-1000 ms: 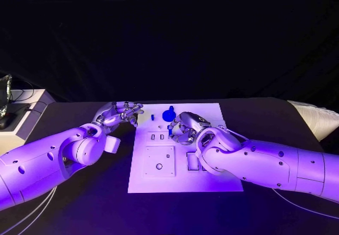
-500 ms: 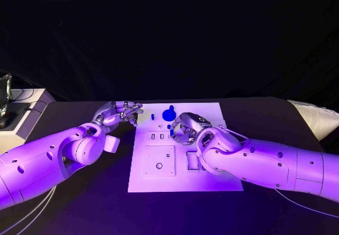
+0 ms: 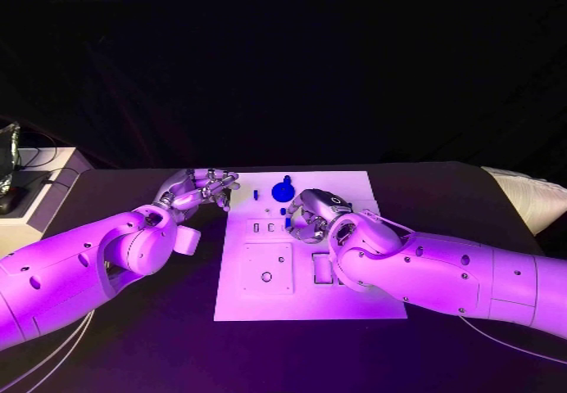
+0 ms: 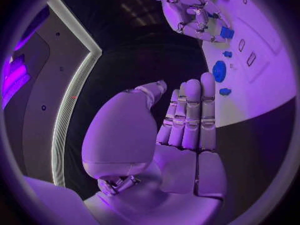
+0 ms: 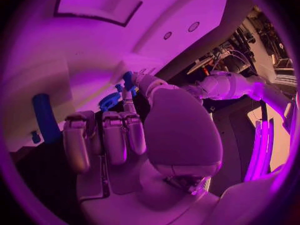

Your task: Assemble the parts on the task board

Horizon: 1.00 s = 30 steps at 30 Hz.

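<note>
Nothing has moved: right hand (image 3: 310,214) fingers pinch a blue part (image 4: 226,32); left hand (image 3: 197,193) fingers apart, empty.

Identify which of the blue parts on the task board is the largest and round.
It is the round blue part standing near the task board's far edge, between the two hands. The other blue pieces beside it, like the small peg, are much slimmer.

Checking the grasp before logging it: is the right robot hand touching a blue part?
Touching. The left wrist view shows the right robot hand pinching a small blue part in its fingertips above the task board.
</note>
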### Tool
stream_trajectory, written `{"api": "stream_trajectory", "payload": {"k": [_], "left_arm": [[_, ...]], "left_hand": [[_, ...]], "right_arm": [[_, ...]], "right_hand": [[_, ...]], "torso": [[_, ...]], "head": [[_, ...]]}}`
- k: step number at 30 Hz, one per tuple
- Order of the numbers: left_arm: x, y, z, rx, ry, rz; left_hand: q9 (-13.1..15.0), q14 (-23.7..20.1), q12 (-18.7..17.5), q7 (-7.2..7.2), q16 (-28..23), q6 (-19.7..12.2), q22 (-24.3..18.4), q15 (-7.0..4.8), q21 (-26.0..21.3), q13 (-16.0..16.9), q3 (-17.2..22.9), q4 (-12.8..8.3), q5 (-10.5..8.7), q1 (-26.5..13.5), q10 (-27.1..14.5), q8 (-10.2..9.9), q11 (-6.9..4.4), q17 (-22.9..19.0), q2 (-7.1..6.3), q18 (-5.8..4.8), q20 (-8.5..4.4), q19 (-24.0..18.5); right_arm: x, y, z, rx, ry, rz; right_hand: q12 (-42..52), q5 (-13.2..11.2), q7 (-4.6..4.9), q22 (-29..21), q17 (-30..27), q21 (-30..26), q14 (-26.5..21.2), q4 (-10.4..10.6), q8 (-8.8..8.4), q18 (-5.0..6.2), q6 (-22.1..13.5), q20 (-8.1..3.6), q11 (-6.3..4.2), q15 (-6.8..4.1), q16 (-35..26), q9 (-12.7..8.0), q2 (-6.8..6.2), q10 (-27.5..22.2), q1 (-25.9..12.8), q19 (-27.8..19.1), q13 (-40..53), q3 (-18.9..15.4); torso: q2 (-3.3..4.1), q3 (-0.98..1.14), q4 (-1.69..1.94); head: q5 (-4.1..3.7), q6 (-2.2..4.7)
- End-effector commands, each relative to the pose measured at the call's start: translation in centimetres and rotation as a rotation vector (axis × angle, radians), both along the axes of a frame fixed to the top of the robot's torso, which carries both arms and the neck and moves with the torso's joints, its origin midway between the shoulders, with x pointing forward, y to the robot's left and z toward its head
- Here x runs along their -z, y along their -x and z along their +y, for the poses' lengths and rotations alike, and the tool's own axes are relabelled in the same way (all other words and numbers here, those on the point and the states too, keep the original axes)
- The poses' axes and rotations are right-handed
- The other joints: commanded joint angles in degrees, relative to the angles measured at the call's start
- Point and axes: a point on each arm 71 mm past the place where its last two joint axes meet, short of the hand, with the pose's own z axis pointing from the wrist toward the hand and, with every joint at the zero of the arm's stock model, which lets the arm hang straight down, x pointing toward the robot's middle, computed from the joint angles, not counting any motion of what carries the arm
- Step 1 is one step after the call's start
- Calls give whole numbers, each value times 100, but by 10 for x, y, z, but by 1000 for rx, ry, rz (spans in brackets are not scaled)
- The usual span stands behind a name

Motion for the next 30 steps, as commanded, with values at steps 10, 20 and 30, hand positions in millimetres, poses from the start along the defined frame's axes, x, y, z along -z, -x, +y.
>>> {"api": "stream_trajectory", "payload": {"k": [10,20,30], "left_arm": [[0,0,-2,20,5,-3],[0,0,-2,23,-3,-5],[1,0,-2,21,-18,-4]], "left_hand": [[9,40,26,-11,42,-42,10,8,44,-5,8,-33,-19,-6,-51,42,-8,-9,-3,37,-8,29],[9,39,28,-10,43,-46,11,8,46,-5,7,-32,-19,-8,-56,41,-7,-10,-5,37,-7,29],[10,39,28,-10,45,-49,11,9,48,-6,4,-33,-20,-10,-61,41,-6,-11,-9,37,-7,28]], "right_arm": [[2,1,0,-6,13,-2],[1,1,-1,-3,5,-7],[-2,4,-8,7,-33,-36]], "right_hand": [[12,-66,63,1484,1459,14,595,59,-58,-74,-212,14,4,27,20,-41,-114,601,-184,597,1508,-81],[-24,-116,188,1471,1454,-4,594,68,-223,-70,-532,119,112,149,18,-131,-205,566,-207,588,1474,-214],[-71,-125,223,1461,1439,-18,590,77,-291,-66,-650,158,145,186,13,-166,-216,519,-199,581,1429,-283]], "torso": [[-2,6,2],[-2,8,-5],[4,7,9]], "head": [[6,-7],[16,-9],[16,0]]}}
